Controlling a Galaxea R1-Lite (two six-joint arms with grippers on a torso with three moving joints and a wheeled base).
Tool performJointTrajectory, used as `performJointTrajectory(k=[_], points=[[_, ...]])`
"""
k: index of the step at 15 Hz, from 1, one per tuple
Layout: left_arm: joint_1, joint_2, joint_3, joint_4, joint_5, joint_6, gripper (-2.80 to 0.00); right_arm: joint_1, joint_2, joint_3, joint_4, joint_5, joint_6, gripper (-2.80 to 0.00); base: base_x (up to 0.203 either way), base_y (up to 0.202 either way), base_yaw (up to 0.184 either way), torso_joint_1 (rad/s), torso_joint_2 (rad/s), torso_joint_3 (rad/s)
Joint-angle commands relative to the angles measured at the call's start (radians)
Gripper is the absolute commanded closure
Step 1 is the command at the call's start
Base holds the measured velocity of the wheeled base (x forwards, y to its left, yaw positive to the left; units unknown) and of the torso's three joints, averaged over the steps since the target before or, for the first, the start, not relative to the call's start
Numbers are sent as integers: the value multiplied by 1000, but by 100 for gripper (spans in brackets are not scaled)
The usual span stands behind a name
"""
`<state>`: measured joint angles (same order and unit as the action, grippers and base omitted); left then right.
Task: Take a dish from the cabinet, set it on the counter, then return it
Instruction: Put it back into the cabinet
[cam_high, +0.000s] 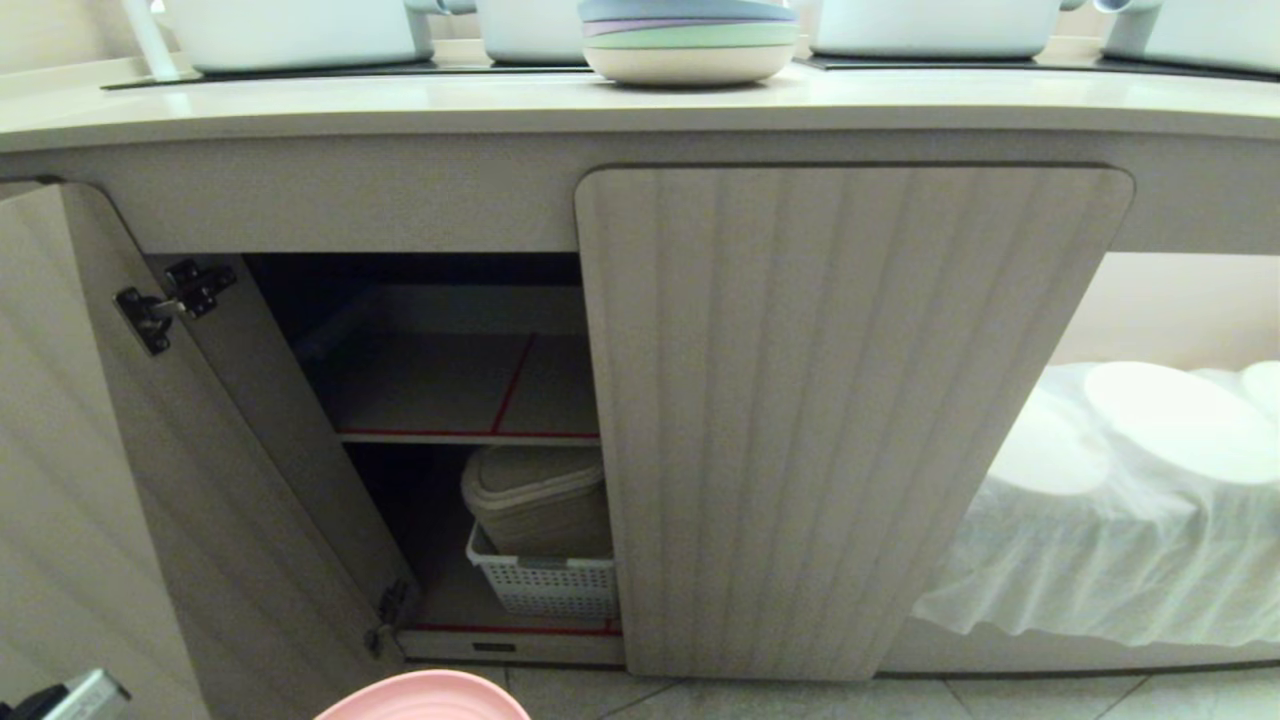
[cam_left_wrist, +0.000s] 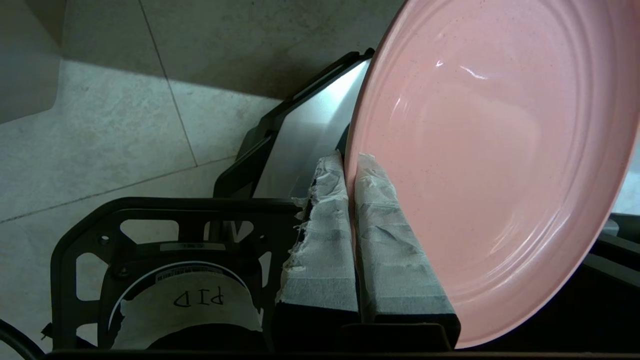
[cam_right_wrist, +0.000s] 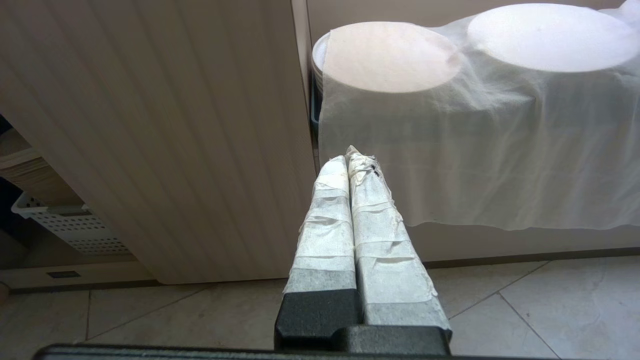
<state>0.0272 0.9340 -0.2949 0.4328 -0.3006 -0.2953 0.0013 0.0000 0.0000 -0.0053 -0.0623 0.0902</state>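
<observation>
The pink dish (cam_left_wrist: 490, 165) is clamped by its rim between the taped fingers of the left gripper (cam_left_wrist: 352, 165), low above the tiled floor (cam_left_wrist: 100, 125) before the cabinet (cam_high: 850, 400), whose left door (cam_high: 60, 450) is open. The right gripper (cam_right_wrist: 352, 155), fingers pressed together and empty, points toward cloth-covered plates (cam_right_wrist: 395, 57). 1 plate stack (cam_high: 690, 40) sits on the counter (cam_high: 400, 100).

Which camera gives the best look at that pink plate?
The left wrist view: the pink plate fills much of it, its rim pinched between the left end effector fingers. The head view catches only a sliver of its rim at the bottom edge. The right wrist view shows none of it.
</observation>
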Motion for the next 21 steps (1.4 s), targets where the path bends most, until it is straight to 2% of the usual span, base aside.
performJointTrajectory(k=[1, 3, 5, 8, 16, 19, 21], points=[[2, 2, -1, -7, -2, -4, 0, 0, 0, 0, -1, 1, 0, 0, 0, 0, 0, 0, 0, 0], [2, 9, 2, -42, -2, -11, 0, 0, 0, 0, -1, -1, 0, 0, 0, 0, 0, 0, 0, 0], [2, 22, -4, -80, -2, -58, 0, 0, 0, 0, -1, -1, 0, 0, 0, 0, 0, 0, 0, 0], [2, 58, -22, -139, -2, -86, 0, 0, 0, 0, -1, 0, 0, 0, 0, 0, 0, 0, 0, 0], [2, 269, -193, -160, 1, -201, 0, 0, 0, 0, -1, 1, 0, 0, 0, 0, 0, 0, 0, 0], [2, 354, -202, -286, 9, -233, 0, 0, 0, 0, -1, -1, 0, 0, 0, 0, 0, 0, 0, 0], [2, 406, -214, -324, 10, -240, 0, 0, 0, 0, -1, 0, 0, 0, 0, 0, 0, 0, 0, 0]])
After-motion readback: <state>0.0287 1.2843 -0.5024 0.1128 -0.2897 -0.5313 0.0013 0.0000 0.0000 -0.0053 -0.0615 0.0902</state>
